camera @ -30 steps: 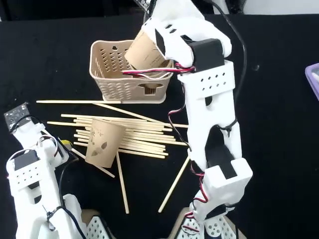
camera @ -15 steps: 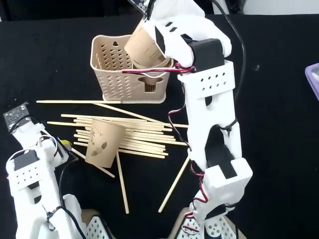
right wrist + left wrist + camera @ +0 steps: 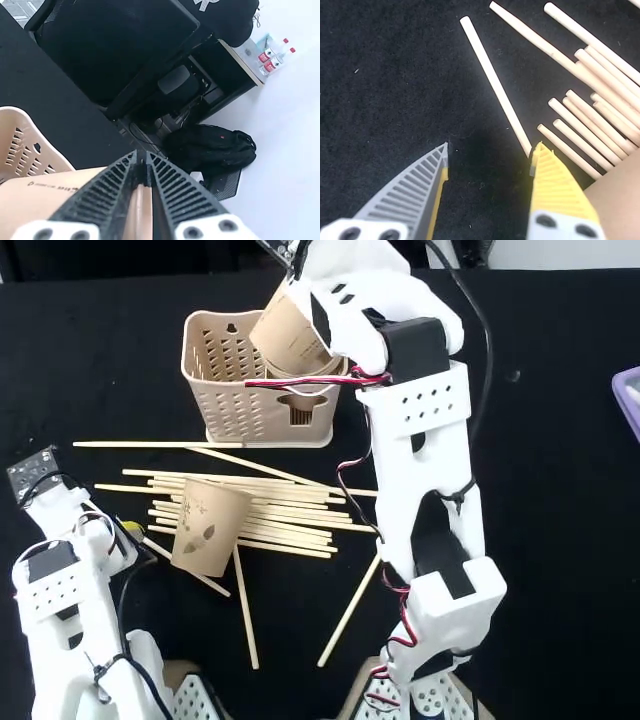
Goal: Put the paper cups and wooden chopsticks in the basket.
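- The right arm's pincer [image 3: 142, 157] is clenched on the wall of a paper cup [image 3: 290, 335], with a sliver of the cup showing between the two fingers.
- In the view from above, this cup hangs tilted over the far right corner of the basket [image 3: 225, 405]. Its lower end dips past the rim, next to the arm.
- The step in hand looks like letting this cup go into the basket.
- To do it well, lower the cup until most of it sits below the rim before opening, so it cannot tip out over the right wall.
- Open the fingers slowly, then lift straight up. The thin paper wall may cling to a finger and ride back out.
- Keep the arm's red and white wires clear of the basket rim, which they cross just in front of the cup.
- A second paper cup [image 3: 205, 528] lies on its side across the heap of chopsticks [image 3: 290, 510] in the middle of the black bench [image 3: 560, 540], well apart from the basket.
- The left arm's pincer [image 3: 490, 147] is released, with its fingers spread wide, low over the bench. One loose chopstick [image 3: 495, 85] runs under the tip of its yellow finger.
- That chopstick lies flat on the cloth, so a later grasp would likely need the fingertips pressed right down either side of it.
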You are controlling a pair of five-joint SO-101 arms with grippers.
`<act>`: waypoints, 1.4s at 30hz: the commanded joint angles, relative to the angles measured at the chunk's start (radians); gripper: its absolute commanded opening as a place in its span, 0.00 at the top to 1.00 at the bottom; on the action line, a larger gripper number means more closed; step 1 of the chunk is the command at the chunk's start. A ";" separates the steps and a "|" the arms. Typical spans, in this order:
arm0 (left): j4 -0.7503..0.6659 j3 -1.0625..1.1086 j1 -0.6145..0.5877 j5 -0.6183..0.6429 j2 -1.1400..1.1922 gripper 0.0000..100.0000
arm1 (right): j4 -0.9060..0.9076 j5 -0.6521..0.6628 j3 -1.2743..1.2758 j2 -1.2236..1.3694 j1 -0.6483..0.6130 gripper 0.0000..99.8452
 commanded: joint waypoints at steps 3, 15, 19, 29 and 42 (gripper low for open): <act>-0.014 -0.010 -0.008 0.002 -0.008 0.73 | 0.026 -0.060 -0.025 -0.002 0.005 0.91; -0.014 -0.012 -0.008 0.002 -0.008 0.73 | 0.069 -0.089 -0.027 -0.010 -0.051 0.99; -0.014 -0.012 -0.010 0.002 -0.008 0.73 | 0.048 -0.091 -0.054 -0.005 -0.048 0.99; -0.014 -0.012 -0.010 0.002 -0.008 0.73 | 0.115 -0.091 -0.219 -0.005 -0.014 0.99; -0.014 -0.012 -0.010 0.002 -0.008 0.73 | 0.192 -0.311 -0.260 -0.012 0.130 0.87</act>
